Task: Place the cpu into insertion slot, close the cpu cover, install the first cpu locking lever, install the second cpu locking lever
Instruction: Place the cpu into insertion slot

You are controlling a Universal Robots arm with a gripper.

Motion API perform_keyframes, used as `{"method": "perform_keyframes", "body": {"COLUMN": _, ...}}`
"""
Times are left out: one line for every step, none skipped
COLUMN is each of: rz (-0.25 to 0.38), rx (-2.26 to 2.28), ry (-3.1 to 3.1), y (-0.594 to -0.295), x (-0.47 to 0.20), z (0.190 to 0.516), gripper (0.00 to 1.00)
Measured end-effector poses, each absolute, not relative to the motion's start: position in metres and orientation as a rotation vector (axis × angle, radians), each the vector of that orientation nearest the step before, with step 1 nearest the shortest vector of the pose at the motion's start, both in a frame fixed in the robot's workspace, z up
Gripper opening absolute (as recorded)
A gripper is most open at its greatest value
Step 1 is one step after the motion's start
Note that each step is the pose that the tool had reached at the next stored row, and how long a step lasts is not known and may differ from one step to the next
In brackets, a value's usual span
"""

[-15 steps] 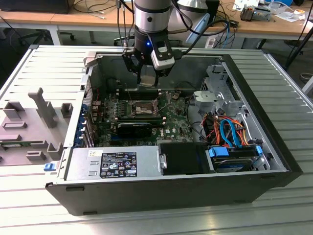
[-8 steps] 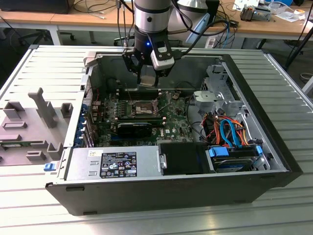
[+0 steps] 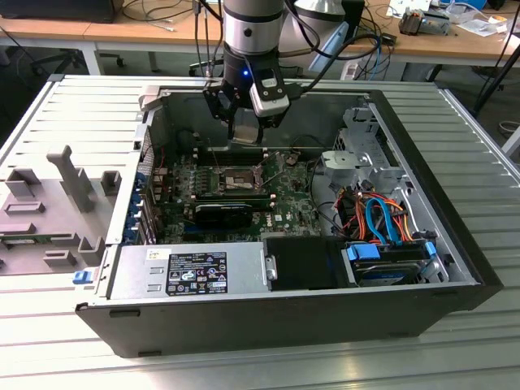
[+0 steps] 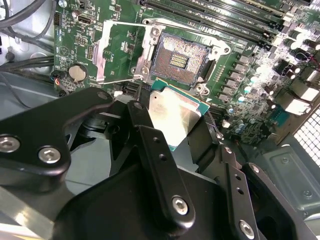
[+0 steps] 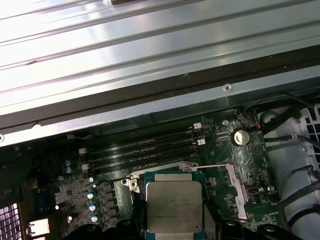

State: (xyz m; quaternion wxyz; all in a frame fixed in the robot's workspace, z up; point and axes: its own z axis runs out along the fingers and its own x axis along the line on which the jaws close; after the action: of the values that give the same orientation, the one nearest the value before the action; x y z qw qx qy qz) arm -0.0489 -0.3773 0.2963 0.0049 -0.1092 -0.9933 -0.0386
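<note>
My gripper (image 3: 244,130) hangs inside the open computer case, above the motherboard, shut on the cpu (image 4: 175,117). The chip's silvery top faces the camera in the first wrist view (image 5: 172,205), and a black finger (image 4: 150,145) presses on each of two opposite edges. Just beyond the chip lies the insertion slot (image 4: 177,60), its dark pin field bare and uncovered. The cpu cover (image 4: 117,50) is swung open beside the slot, also seen as cpu cover (image 5: 235,195). A thin wire locking lever (image 4: 200,35) runs along the slot's edge. The chip is apart from the slot, tilted.
Long memory slots (image 5: 145,150) run beside the socket. The case's metal wall (image 5: 150,105) stands close behind them. A power supply (image 3: 187,272), a drive cage with orange and blue cables (image 3: 382,219) and a grey fixture (image 3: 49,211) on the table surround the board.
</note>
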Motion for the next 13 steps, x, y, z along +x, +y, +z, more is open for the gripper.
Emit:
{"method": "perform_keyframes", "body": {"rz": -0.121, "rx": -0.345, "ry": -3.11, "y": -0.3773, "x": -0.0489, "z": 0.2963, "gripper": 0.54}}
{"method": "perform_keyframes", "body": {"rz": -0.121, "rx": -0.346, "ry": -3.11, "y": -0.3773, "x": -0.0489, "z": 0.2962, "gripper": 0.54}}
{"method": "perform_keyframes", "body": {"rz": -0.121, "rx": -0.35, "ry": -3.11, "y": -0.3773, "x": -0.0489, "z": 0.2962, "gripper": 0.54}}
{"method": "perform_keyframes", "body": {"rz": -0.121, "rx": -0.353, "ry": -3.11, "y": -0.3773, "x": -0.0489, "z": 0.2961, "gripper": 0.54}}
{"method": "perform_keyframes", "body": {"rz": -0.121, "rx": -0.356, "ry": -3.109, "y": -0.3773, "x": -0.049, "z": 0.296, "gripper": 0.54}}
{"method": "perform_keyframes", "body": {"rz": -0.121, "rx": -0.358, "ry": -3.109, "y": -0.3773, "x": -0.0489, "z": 0.296, "gripper": 0.54}}
{"method": "perform_keyframes", "body": {"rz": -0.121, "rx": -0.36, "ry": -3.109, "y": -0.3773, "x": -0.0489, "z": 0.296, "gripper": 0.54}}
{"method": "perform_keyframes", "body": {"rz": -0.121, "rx": -0.362, "ry": -3.109, "y": -0.3773, "x": -0.0489, "z": 0.2959, "gripper": 0.54}}
{"method": "perform_keyframes", "body": {"rz": -0.121, "rx": -0.364, "ry": -3.109, "y": -0.3773, "x": -0.0489, "z": 0.2959, "gripper": 0.54}}
{"method": "perform_keyframes", "body": {"rz": -0.121, "rx": -0.366, "ry": -3.109, "y": -0.3773, "x": -0.0489, "z": 0.2958, "gripper": 0.54}}
{"method": "perform_keyframes", "body": {"rz": -0.121, "rx": -0.368, "ry": -3.108, "y": -0.3773, "x": -0.0489, "z": 0.2958, "gripper": 0.54}}
{"method": "perform_keyframes", "body": {"rz": -0.121, "rx": -0.37, "ry": -3.108, "y": -0.3773, "x": -0.0489, "z": 0.2957, "gripper": 0.54}}
{"method": "perform_keyframes", "body": {"rz": -0.121, "rx": -0.373, "ry": -3.108, "y": -0.3773, "x": -0.0489, "z": 0.2957, "gripper": 0.54}}
